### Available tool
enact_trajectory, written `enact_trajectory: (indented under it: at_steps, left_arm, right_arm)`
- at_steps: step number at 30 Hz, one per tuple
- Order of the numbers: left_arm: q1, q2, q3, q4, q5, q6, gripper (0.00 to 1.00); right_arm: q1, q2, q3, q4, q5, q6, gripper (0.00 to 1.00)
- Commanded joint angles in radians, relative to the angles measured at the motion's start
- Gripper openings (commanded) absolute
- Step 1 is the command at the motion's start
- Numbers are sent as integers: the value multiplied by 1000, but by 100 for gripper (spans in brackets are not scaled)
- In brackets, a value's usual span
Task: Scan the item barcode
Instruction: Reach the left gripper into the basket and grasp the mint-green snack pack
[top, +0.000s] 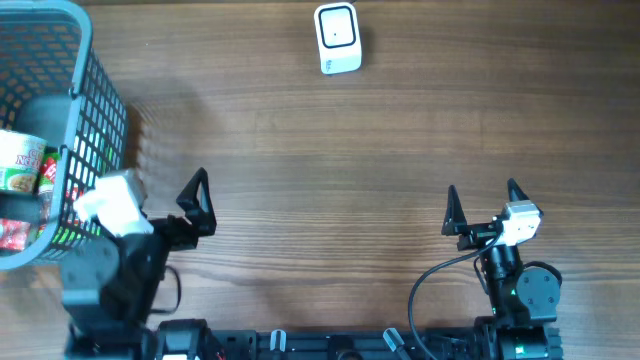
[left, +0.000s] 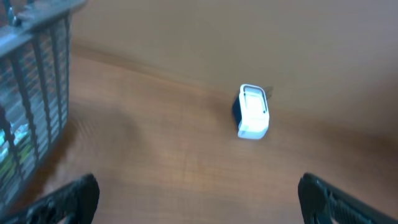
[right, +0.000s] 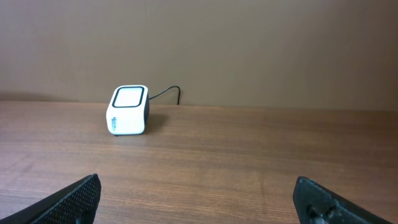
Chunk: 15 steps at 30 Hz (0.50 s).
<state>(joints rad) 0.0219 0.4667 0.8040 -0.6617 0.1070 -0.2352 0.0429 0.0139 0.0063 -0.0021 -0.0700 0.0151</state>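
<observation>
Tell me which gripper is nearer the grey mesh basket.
Left. The left gripper sits just beside the grey plastic mesh basket; the right gripper is far across the table.

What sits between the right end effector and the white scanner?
Nothing: only bare wooden table between right end effector and scanner, clearest in the right wrist view.

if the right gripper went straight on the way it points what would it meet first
The way looks free: the open right gripper points across bare table toward the back wall. The white scanner sits well left of that line.
</observation>
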Motion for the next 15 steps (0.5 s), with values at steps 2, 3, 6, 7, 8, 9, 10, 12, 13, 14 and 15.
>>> enact_trajectory:
  at_steps: [2, 3, 6, 7, 8, 9, 10, 12, 13, 14, 15]
  left_arm:
    - [6, 279, 309, -201, 80, 30, 100]
    - [6, 323, 351, -221, 100, 29, 100]
    - [6, 389, 382, -222, 169, 19, 100]
    - [6, 397, 382, -222, 156, 19, 100]
    - [6, 404, 382, -222, 134, 18, 99]
    - [6, 409, 382, -222, 125, 18, 98]
    - [7, 413, 382, -219, 117, 12, 98]
    - [18, 426, 382, -219, 12, -94, 93]
    - [27, 432, 382, -218, -13, -118, 92]
    - [52, 442, 382, -211, -29, -139, 91]
    - [76, 453, 382, -204, -42, -141, 91]
  right_arm:
    - [-5, 2, -1, 4, -6, 14, 100]
    - [-5, 2, -1, 4, -6, 13, 100]
    - [-5, 2, -1, 4, -6, 13, 100]
    - [-5, 2, -1, 4, -6, 14, 100]
    - [-5, 2, -1, 4, -6, 14, 100]
    - [-5, 2, -1, 4, -6, 14, 99]
    - [-5, 2, -1, 4, -6, 13, 100]
    - [-5, 3, -1, 4, -6, 13, 100]
    - [-5, 3, -1, 4, -6, 14, 100]
    - [-5, 3, -1, 4, -6, 14, 100]
    - [-5, 3, -1, 4, -6, 13, 99]
